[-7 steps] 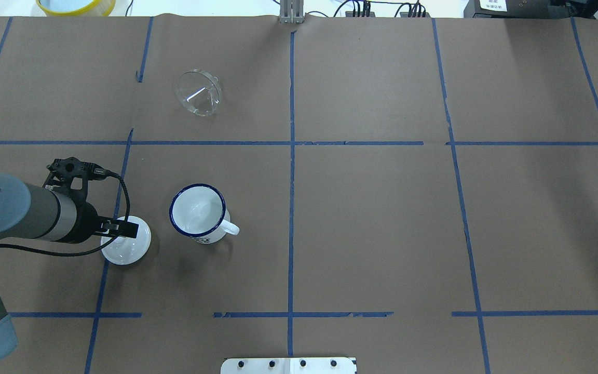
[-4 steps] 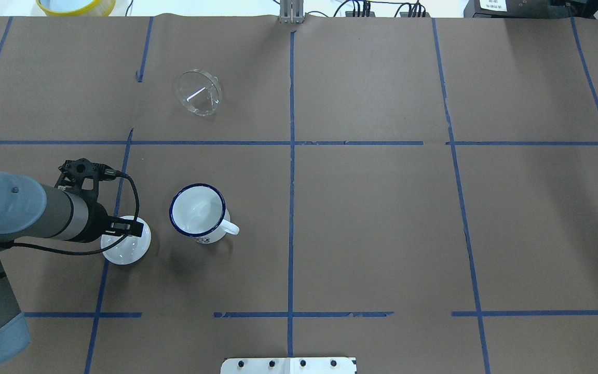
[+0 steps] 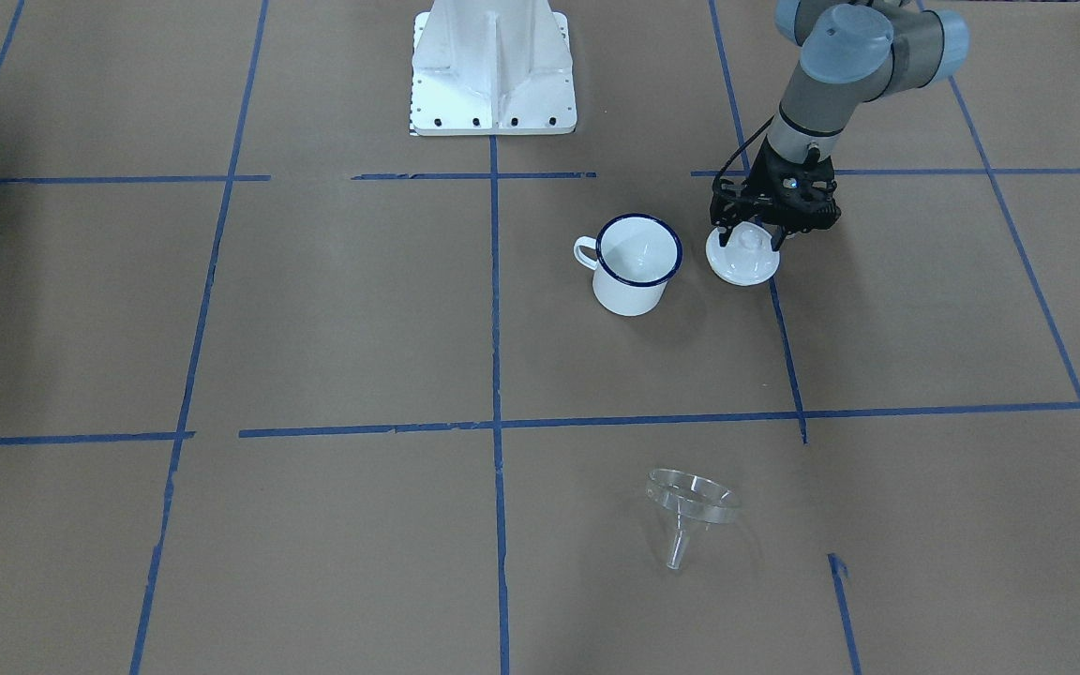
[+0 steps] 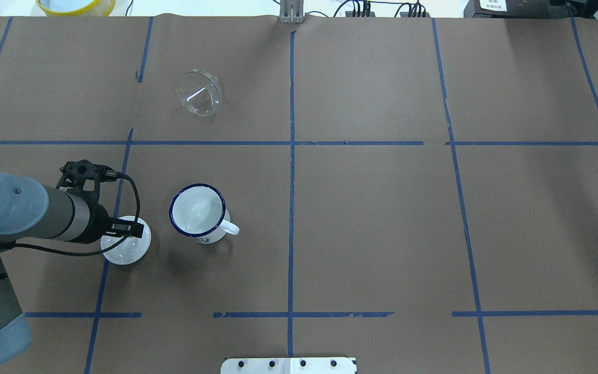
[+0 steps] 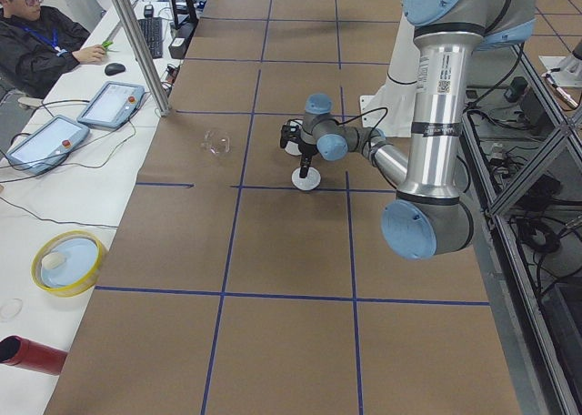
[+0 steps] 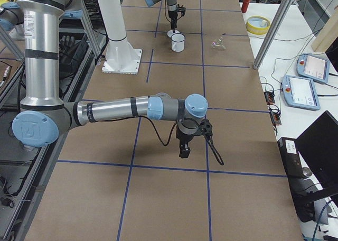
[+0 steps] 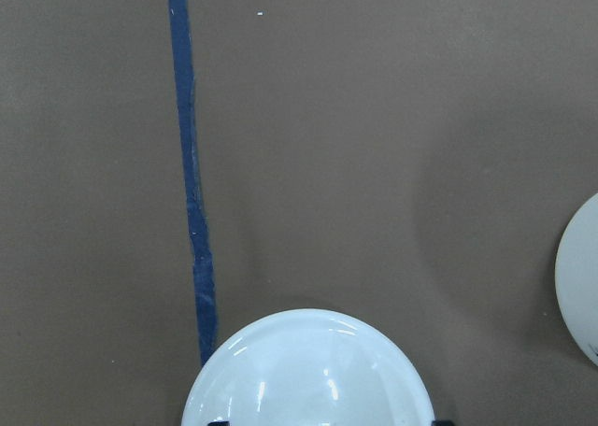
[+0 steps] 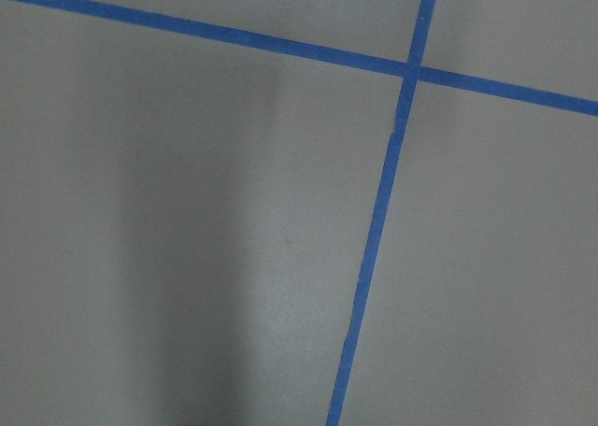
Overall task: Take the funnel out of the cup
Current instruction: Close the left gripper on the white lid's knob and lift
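Funnel on brown, blue-taped table

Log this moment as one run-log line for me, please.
funnel: on table, out of cup | left gripper: open over lid | right gripper: state unclear

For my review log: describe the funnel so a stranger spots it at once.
On the brown table, look past the blue-rimmed cup, away from the robot. The funnel lies alone there. Unlike the white cup and lid, it is transparent and cone-shaped.
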